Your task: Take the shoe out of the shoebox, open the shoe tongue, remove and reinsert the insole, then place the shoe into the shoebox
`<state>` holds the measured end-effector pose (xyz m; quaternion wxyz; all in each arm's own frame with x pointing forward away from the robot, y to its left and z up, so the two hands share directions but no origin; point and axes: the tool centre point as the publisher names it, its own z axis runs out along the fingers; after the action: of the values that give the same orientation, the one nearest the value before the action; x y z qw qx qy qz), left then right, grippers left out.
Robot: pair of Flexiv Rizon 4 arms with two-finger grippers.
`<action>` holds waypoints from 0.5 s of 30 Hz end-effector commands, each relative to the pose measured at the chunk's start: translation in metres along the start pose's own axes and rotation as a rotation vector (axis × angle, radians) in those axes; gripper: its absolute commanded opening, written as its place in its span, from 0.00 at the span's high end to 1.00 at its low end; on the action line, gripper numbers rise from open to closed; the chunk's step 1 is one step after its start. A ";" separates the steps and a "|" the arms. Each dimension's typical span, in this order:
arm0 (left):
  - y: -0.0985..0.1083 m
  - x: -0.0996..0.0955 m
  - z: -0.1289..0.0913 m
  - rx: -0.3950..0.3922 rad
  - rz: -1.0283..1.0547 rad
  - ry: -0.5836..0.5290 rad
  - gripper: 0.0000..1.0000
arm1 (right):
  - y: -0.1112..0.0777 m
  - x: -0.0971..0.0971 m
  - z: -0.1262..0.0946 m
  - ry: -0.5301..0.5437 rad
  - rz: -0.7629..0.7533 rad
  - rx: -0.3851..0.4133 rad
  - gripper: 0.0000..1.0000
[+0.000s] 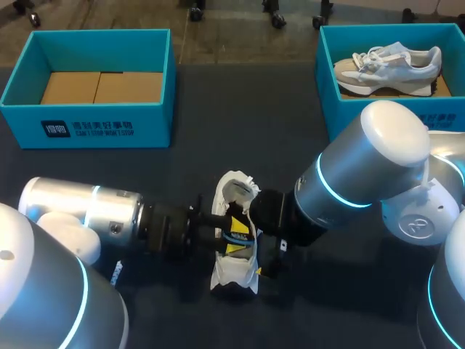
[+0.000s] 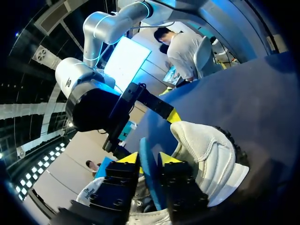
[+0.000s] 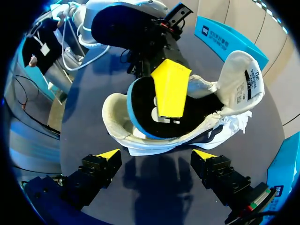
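Near the worktop's (image 1: 240,131) middle, the left hand (image 2: 149,161) pinches the insole (image 3: 140,105); the wide-open right hand (image 3: 156,155) should hold the shoe (image 1: 232,278) still.

Not much to read here tbh. The left shoebox (image 1: 87,127) has black print on its front wall: a square logo, then a row of characters over a line of small capitals. The right shoebox (image 1: 436,120) has black print on its front too, partly hidden behind the right arm (image 1: 363,182). The inside of the shoe tongue (image 3: 246,79) carries a label with black lettering, only partly readable. There's a round emblem on the right arm's joint cap (image 1: 415,227).
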<state>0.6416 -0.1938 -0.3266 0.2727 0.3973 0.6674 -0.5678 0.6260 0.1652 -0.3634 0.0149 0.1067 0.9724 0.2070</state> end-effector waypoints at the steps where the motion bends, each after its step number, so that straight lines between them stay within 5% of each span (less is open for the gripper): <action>1: -0.002 -0.001 0.002 -0.015 0.005 0.015 1.00 | 0.000 0.001 0.002 -0.001 0.000 -0.002 0.00; 15: 0.028 0.012 0.007 -0.081 -0.024 0.071 1.00 | 0.000 0.001 0.002 -0.001 0.000 -0.002 0.00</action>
<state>0.6537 -0.1918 -0.3496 0.2624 0.3969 0.7043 -0.5269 0.6260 0.1652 -0.3634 0.0149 0.1067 0.9724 0.2070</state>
